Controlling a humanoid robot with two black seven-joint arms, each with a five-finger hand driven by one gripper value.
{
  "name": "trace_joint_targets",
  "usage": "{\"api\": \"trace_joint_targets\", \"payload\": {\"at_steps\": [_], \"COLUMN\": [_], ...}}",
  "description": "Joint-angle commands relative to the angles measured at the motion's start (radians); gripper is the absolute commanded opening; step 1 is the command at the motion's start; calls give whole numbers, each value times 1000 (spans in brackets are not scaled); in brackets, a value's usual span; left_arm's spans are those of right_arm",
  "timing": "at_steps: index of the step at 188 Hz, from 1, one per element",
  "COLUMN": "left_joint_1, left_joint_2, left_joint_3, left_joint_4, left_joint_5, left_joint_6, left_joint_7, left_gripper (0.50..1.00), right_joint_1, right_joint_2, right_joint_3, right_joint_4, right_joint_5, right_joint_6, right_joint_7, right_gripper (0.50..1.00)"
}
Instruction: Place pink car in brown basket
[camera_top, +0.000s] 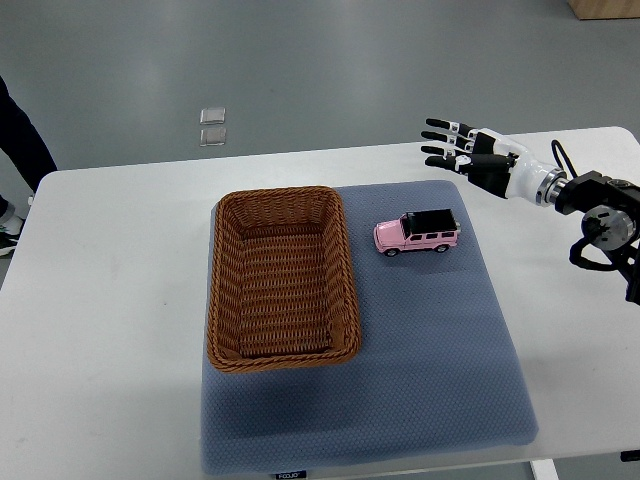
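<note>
Top view: the pink car (417, 232) stands on its wheels on the blue mat (440, 370), just to the right of the brown basket (282, 277) and apart from its rim. Its long axis runs left to right across the picture. The right hand (462, 150) hovers above the white table (100, 300), beyond the car and a little to the right of it, fingers spread and pointing left, holding nothing. From the hand, the car lies nearer the camera and slightly left. The left arm shows only in part, at the far left edge, so the right hand is the nearer one. The basket is empty, so the car is not yet placed.
</note>
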Motion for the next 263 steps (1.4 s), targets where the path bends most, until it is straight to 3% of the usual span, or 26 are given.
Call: {"api": "trace_joint_targets", "payload": {"at_steps": [1, 99, 137, 214, 242, 263], "left_joint_1": [-1, -2, -2, -2, -2, -2], "left_joint_2": [0, 0, 0, 0, 0, 0], "left_joint_3": [6, 4, 6, 4, 4, 6], "left_joint_4": [0, 14, 14, 14, 14, 14], "left_joint_5": [0, 0, 0, 0, 0, 0], "left_joint_6": [0, 11, 11, 11, 11, 11], "left_joint_7": [0, -2, -2, -2, -2, -2], "left_gripper": [1000, 1000, 1000, 1000, 1000, 1000], "right_joint_1": [0, 22, 36, 40, 56, 60], "right_joint_2": [0, -4, -2, -17, -16, -13], "right_joint_3": [1, 1, -1, -2, -2, -4], "right_joint_4": [-1, -1, 4, 8, 10, 10], "right_joint_5": [1, -1, -82, -232, -352, -485], "right_joint_6": [0, 0, 0, 0, 0, 0], "right_joint_7": [2, 9, 123, 178, 187, 229], "right_gripper": [921, 921, 921, 921, 917, 917]}}
